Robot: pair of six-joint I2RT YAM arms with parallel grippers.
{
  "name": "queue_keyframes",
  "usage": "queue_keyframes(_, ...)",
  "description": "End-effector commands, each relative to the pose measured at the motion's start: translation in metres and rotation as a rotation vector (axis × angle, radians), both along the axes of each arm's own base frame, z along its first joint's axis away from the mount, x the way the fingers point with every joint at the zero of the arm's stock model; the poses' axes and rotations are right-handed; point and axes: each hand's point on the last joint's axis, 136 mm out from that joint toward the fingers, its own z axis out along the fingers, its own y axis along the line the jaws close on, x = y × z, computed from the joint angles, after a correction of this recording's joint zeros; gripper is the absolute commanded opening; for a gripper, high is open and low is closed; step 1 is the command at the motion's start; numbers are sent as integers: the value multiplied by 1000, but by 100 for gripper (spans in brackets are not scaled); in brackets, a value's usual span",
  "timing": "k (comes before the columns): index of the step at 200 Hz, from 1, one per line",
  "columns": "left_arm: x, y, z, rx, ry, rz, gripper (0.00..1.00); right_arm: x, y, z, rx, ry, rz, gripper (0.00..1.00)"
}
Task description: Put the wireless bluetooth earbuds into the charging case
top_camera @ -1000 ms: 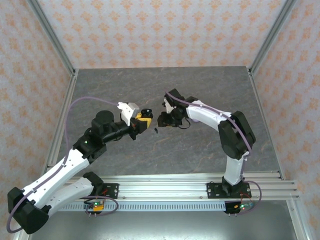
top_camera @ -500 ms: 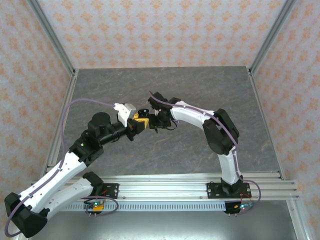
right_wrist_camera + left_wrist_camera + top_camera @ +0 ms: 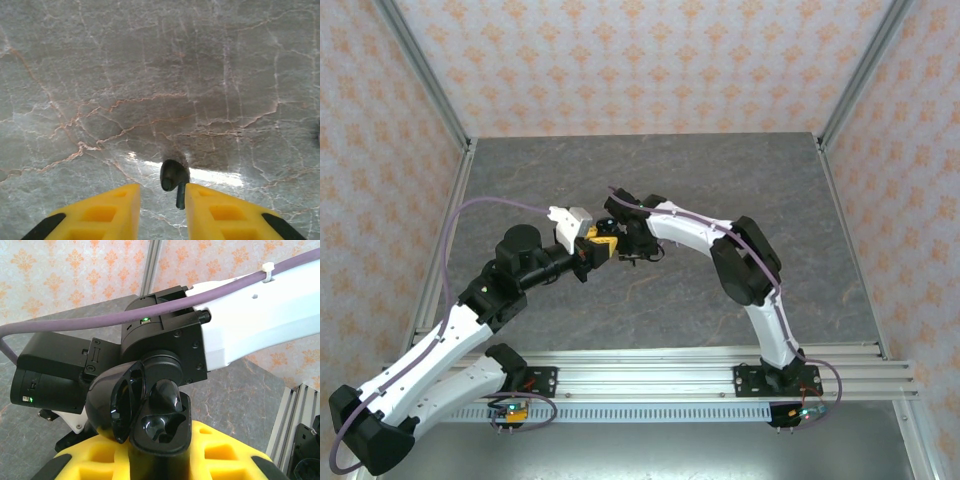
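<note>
Top external view: two robot arms meet over the middle of a grey marble table (image 3: 740,190), one holding an open case, the other still empty over an earbud.

At left, the left gripper (image 3: 600,245) is clamped tight on a black charging case (image 3: 156,426). The lid hangs open at 12 o'clock and both wells, one holding an earbud and one that looks empty, face up, probably so that an earbud can be set in from above. Just at its 3 o'clock, almost touching, the right gripper (image 3: 632,243) points down at the table. Its yellow fingers stand a narrow gap apart, with a black earbud (image 3: 171,176) at the tips, its stem tucked back between them at 6 o'clock. It lies on the marble, not yet pinched; a grip by that stem would leave the head free to seat. Bare marble lies beneath it, so I judge it is not yet over the wells.
</note>
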Motion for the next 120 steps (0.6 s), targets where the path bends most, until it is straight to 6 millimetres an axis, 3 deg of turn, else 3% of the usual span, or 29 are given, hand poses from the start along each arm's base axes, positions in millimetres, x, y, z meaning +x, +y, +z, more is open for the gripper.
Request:
queue_keyframes(1,-4,1,12,-26,-29,-6,10,1,-8,-4,-69,2,-21,30)
queue_keyframes(120,-5,2,12,-34,-31,-5,10,2,-5,-21,-152,18,6,27)
